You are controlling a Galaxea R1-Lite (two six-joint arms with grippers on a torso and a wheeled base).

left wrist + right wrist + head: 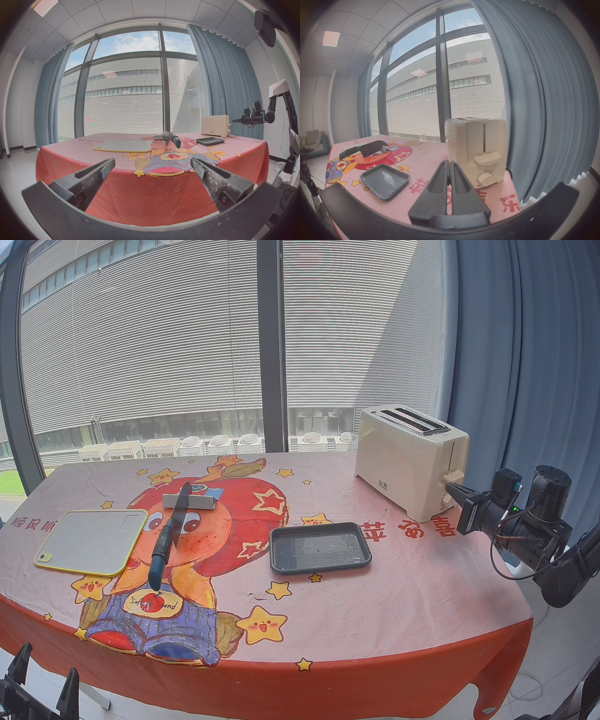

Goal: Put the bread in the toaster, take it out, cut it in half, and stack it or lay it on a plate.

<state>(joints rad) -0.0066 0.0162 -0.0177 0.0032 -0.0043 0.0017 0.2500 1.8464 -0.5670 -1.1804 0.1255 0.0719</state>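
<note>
The toaster [409,459] is a single cream plastic box with rounded corners and two long dark slots [415,420] on top. It stands at the far right of the counter [400,621]. On its end face the lever [487,158] sits at the low end of its slit, above one round dial [484,178]. From this angle it is hard to say whether the bread is down inside the slots.

The right gripper [451,489] is level with that lever and just beside it, its black ribbed jaws pressed together on nothing.

Near the middle lies one dark rectangular tray [320,546] with a raised rim and a ridged floor. Well to its left is one pale grey cutting board [92,541] with a yellow-green edge and rounded corners. Between them lies one knife [167,537] with a dark blade and a blue handle, its tip propped on a small grey block [189,500].

The left gripper [152,164] hangs low off the counter's near left corner, jaws wide apart and holding nothing.

A pink cloth [412,590] with a red skirt drapes the counter, printed with a cartoon apple figure and yellow stars. Behind it are a tall dark-framed window [272,346] facing a ribbed grey facade, and blue-grey curtains [531,365] on the right.
</note>
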